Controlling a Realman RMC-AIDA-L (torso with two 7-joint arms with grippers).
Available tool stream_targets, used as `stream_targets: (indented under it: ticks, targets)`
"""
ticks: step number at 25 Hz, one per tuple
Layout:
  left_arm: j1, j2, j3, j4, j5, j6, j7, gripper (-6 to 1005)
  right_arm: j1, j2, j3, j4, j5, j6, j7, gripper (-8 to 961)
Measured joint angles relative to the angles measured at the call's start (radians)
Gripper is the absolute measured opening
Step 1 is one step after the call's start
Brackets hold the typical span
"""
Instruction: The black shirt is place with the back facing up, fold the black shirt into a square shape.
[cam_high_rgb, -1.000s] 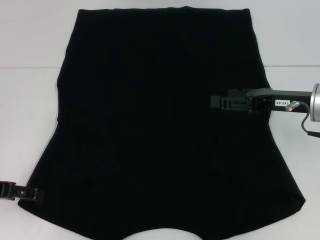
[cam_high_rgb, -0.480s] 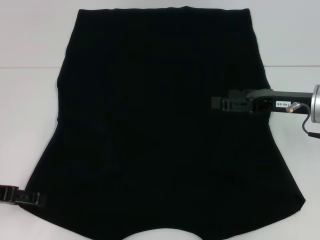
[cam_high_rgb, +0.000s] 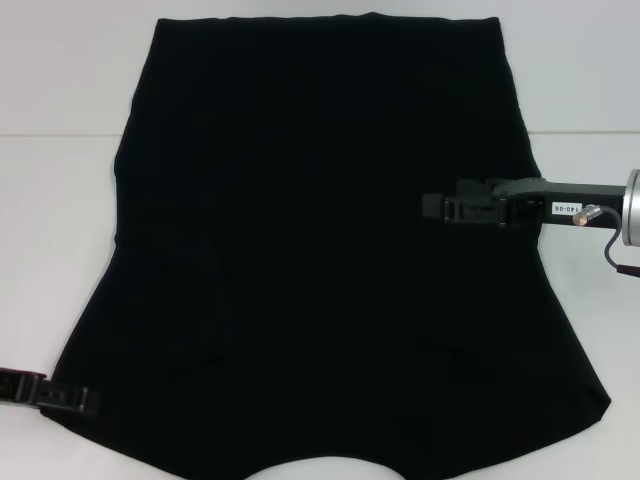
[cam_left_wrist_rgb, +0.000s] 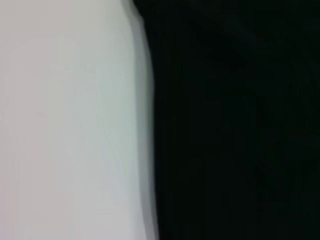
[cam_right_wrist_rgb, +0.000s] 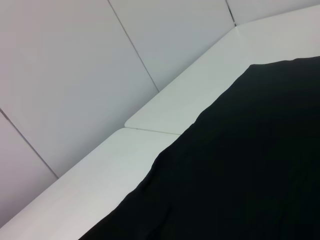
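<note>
Shirt (cam_high_rgb: 320, 250) flat, arms closing in
Left gripper (cam_high_rgb: 75, 398) at near-left sleeve edge — right gripper (cam_high_rgb: 440, 207) over the right side; fingers' state unclear.

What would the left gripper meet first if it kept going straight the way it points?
Likely the black shirt: the left gripper points rightward at the near-left sleeve edge, its tip about at the fabric. Whether it is touching cannot be told, as its height over the table is unclear.
</note>
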Motion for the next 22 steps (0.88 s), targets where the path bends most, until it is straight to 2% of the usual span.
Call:
stream_targets:
  ticks: [4, 10, 22]
  targets:
    - [-0.003, -0.007, 0.028, 0.0, -0.006, 0.01, 0.0, 917, -0.001, 0.0, 0.0, 0.0, 0.001, -0.001, 0.0, 942]
    - [-0.016, -0.005, 0.032, 0.0, -0.037, 0.041, 0.009, 906, -0.006, 0.0, 0.001, 0.0, 0.015, -0.003, 0.0, 941]
    - [-0.03, -0.006, 0.055, -0.002, -0.039, 0.023, 0.01, 884, -0.007, 0.0, 0.002, 0.0, 0.017, -0.003, -0.001, 942]
